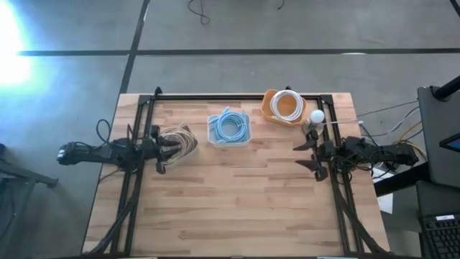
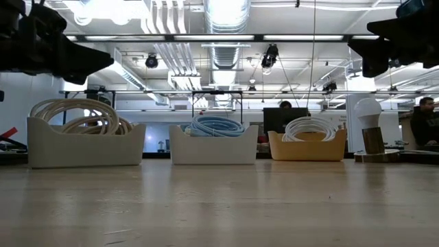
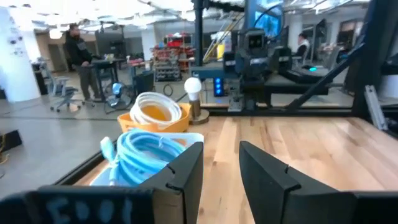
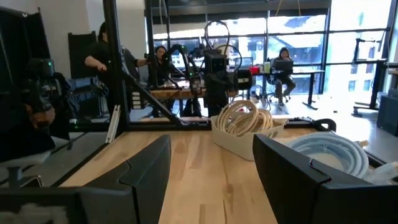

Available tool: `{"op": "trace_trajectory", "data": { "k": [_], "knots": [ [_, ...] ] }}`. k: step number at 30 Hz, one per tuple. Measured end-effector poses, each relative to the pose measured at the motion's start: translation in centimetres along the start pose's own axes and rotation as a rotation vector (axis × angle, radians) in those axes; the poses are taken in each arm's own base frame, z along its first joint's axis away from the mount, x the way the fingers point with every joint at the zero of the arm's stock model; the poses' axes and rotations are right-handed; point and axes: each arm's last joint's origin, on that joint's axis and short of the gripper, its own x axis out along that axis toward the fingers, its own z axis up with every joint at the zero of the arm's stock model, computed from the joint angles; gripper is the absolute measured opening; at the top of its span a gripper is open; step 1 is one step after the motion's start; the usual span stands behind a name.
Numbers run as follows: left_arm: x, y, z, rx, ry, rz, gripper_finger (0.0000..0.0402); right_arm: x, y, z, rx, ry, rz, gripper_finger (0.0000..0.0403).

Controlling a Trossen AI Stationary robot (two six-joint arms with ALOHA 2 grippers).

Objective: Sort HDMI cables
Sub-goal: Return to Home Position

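Three bins stand in a row on the table's far half. A white bin (image 1: 176, 140) at the left holds beige HDMI cable coils (image 2: 79, 116). A white bin in the middle (image 1: 228, 131) holds light blue coils (image 3: 143, 152). An orange bin (image 1: 284, 108) at the right holds white coils (image 2: 310, 127). My left gripper (image 3: 221, 180) hangs open above the table by the beige bin's left side (image 1: 169, 155), with nothing between its fingers. My right gripper (image 4: 217, 180) hangs open at the table's right edge (image 1: 302, 157), also with nothing between its fingers. Both point level toward the table's middle.
A white bulb on a small wooden base (image 1: 316, 117) stands at the right, between the orange bin and my right gripper. The near half of the wooden tabletop (image 1: 237, 208) is bare. A black frame (image 1: 237, 96) runs along the table's far edge and sides. People show in the room beyond.
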Motion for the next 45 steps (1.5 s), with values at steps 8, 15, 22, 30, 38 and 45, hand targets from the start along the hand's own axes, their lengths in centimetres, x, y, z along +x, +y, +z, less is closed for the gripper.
{"op": "trace_trajectory", "data": {
  "k": [8,15,22,30,38,45],
  "knots": [
    [0.1,-0.1,-0.3,0.004,-0.005,-0.006,0.012,0.0,0.0,-0.5,0.002,0.025,0.0,0.0224],
    [0.1,0.0,-0.3,0.048,0.001,0.005,0.012,0.0,-0.1,-1.0,-0.021,0.073,-0.003,0.0224],
    [0.1,0.0,-0.4,0.023,0.006,0.013,0.012,0.1,-0.1,-1.3,-0.029,0.107,-0.006,0.0224],
    [0.1,0.0,-0.4,0.022,0.008,0.014,0.012,0.1,-0.1,-1.5,-0.099,0.129,-0.003,0.0224],
    [0.1,0.0,-0.5,0.021,0.009,0.015,0.012,0.1,-0.1,-1.6,-0.053,0.134,-0.006,0.0224],
    [0.1,0.0,-0.5,0.021,0.009,0.016,0.012,0.1,-0.1,-1.6,-0.03,0.133,-0.008,0.0224]
  ]
}}
